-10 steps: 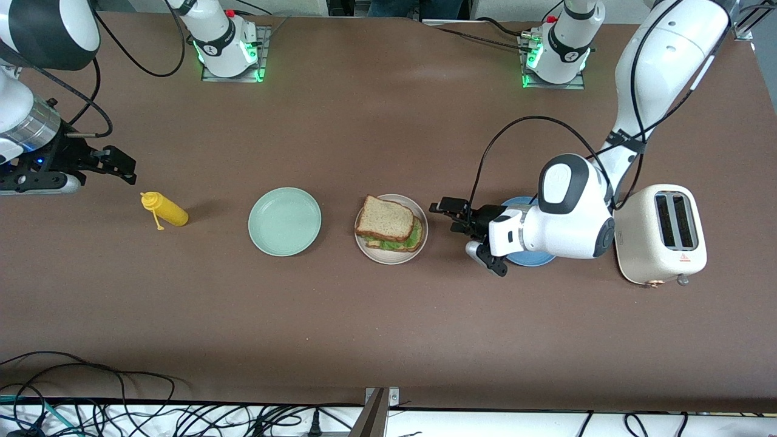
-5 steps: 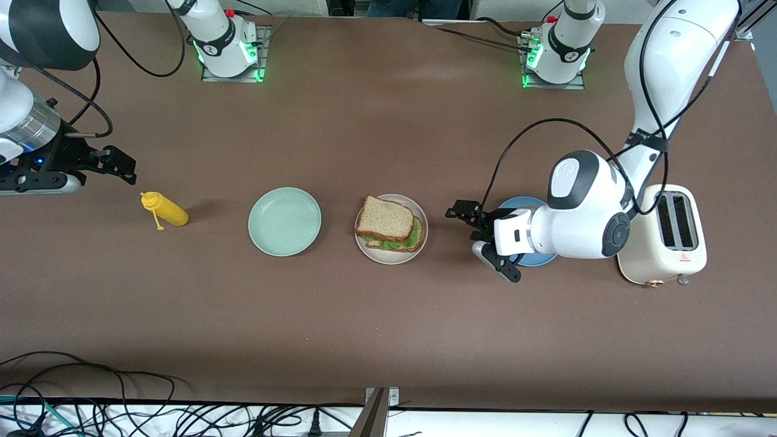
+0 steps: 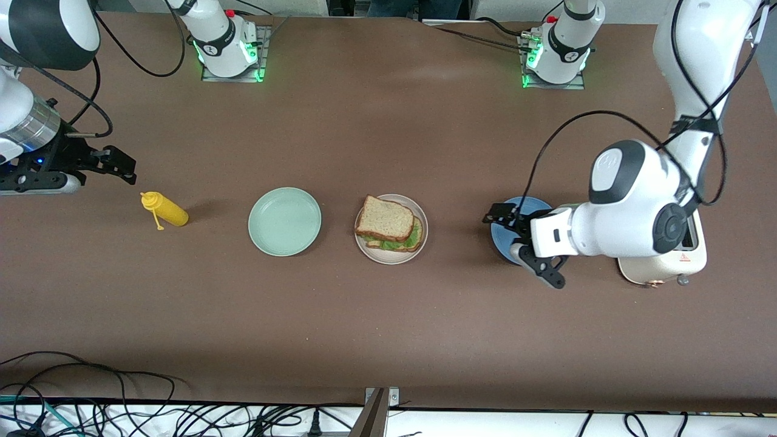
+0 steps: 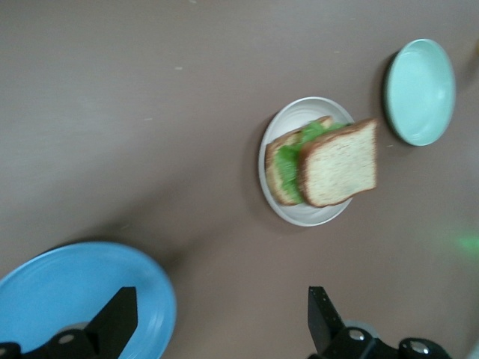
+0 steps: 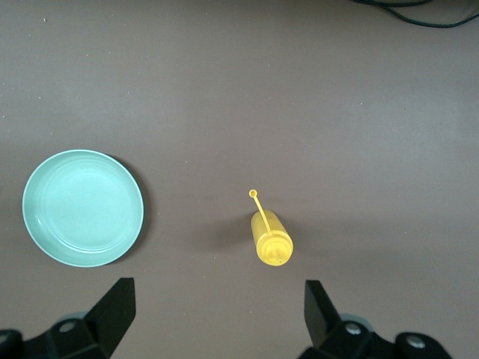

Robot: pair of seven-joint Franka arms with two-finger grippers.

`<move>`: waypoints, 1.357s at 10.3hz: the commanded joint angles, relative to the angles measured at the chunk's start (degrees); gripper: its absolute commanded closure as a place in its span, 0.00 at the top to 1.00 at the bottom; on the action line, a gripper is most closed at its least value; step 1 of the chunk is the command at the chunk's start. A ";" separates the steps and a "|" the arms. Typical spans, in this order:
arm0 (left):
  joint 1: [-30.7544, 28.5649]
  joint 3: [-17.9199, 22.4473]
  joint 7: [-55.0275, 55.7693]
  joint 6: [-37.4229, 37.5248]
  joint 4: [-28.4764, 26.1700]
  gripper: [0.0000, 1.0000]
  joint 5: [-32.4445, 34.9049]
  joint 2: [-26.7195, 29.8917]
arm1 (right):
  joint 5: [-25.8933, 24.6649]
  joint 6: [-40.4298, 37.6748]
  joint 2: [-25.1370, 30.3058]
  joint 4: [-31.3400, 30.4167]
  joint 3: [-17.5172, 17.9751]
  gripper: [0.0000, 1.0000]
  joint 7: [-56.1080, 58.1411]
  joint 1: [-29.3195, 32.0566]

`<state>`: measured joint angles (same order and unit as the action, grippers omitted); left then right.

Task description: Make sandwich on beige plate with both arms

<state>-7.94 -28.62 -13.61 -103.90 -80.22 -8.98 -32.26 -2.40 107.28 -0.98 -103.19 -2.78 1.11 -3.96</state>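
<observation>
Sandwich: assembled on beige plate, mid-table; task appears complete. Left gripper: wide, empty, over blue plate beside toaster. Right gripper: wide, empty, waiting near mustard bottle at table's right-arm end.

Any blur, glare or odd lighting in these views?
Front view: sharp, evenly lit, with green glow at both arm bases. Left wrist view: soft and smeared across the sandwich and beige plate. Right wrist view: crisp, with the yellow bottle casting a faint shadow.
</observation>
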 commanded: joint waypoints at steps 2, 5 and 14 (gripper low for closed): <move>7.83 11.09 6.22 3.27 -5.72 1.00 3.10 14.56 | 0.11 -0.93 -0.07 0.80 0.32 1.00 0.82 0.45; 10.31 19.99 7.27 7.81 -10.91 1.00 3.70 24.49 | 0.11 -0.93 -0.07 0.80 0.32 1.00 0.82 0.45; 3.38 18.42 16.69 18.65 -10.05 1.00 8.38 35.51 | 0.11 -0.93 -0.16 0.80 0.23 1.00 0.82 0.45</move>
<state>-2.42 -9.13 2.25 -85.58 -89.82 0.60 2.48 -2.40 107.24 -1.06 -103.14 -2.78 1.12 -3.96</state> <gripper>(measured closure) 0.000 0.000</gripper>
